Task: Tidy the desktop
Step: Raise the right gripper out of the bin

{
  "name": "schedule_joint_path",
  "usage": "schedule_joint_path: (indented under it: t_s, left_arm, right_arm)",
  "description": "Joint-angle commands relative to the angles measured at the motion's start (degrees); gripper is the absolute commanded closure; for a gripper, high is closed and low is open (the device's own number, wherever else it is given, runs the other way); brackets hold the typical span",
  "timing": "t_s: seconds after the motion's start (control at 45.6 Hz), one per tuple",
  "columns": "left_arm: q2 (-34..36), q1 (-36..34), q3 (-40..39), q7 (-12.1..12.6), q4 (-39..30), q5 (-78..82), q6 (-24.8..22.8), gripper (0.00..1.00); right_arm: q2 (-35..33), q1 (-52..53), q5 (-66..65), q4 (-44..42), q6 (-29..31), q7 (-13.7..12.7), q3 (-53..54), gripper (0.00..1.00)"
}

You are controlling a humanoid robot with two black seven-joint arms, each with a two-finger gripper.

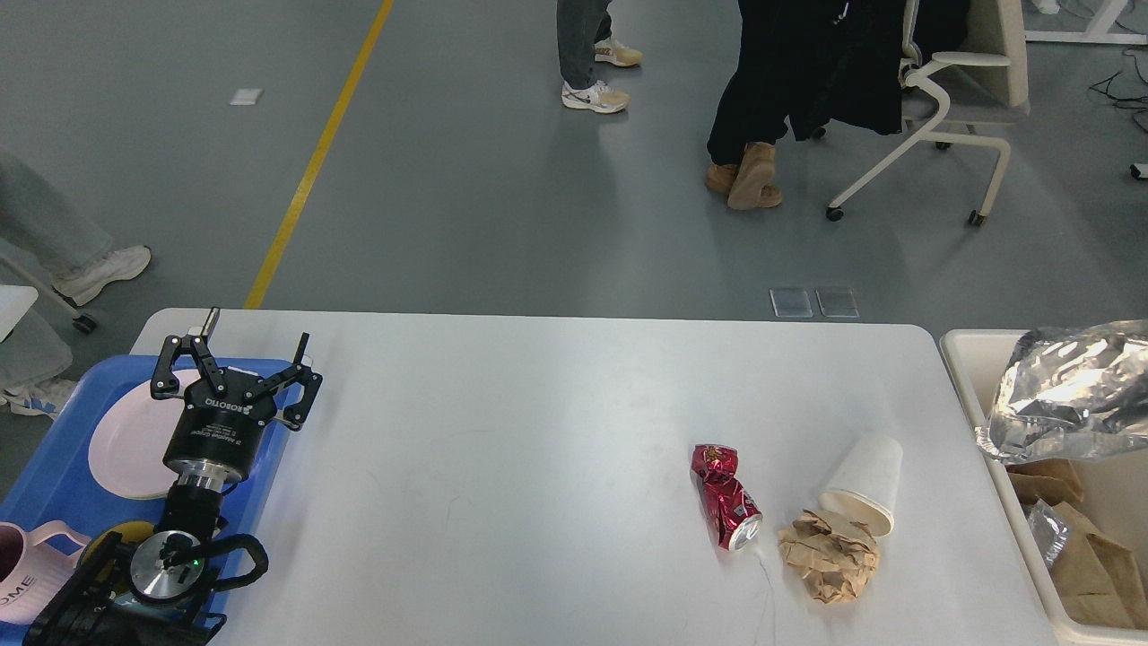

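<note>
One arm visible: left gripper [235,359] upright, fingers spread, over blue tray [54,475].

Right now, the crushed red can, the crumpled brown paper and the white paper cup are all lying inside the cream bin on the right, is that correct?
Not quite. In the head view the crushed red can, crumpled brown paper and white paper cup lie on the desktop, left of the cream bin, not inside it.
</note>
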Motion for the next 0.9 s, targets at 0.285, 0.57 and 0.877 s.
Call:
schedule_joint_path:
  t_s: [0.285, 0.57, 0.877]
  left_arm:
    - [0.0, -0.1, 0.1, 0.0, 0.0, 0.0, -0.1, 0.04]
    - [0.0, -0.1, 0.0, 0.0, 0.0, 0.0, 0.0, 0.04]
    - [0.0, -0.1, 0.0, 0.0, 0.0, 0.0, 0.0, 0.04]
  right_arm:
    - [2.7, -47.7, 0.6, -38.9, -10.4, -0.9, 25.9, 1.00]
    - [12.8, -65.5, 0.2, -53.2, -15.4, -4.6, 32.1, 1.00]
    - [17.7, -67.7, 0.0, -54.4, -15.8, -6.0, 32.1, 1.00]
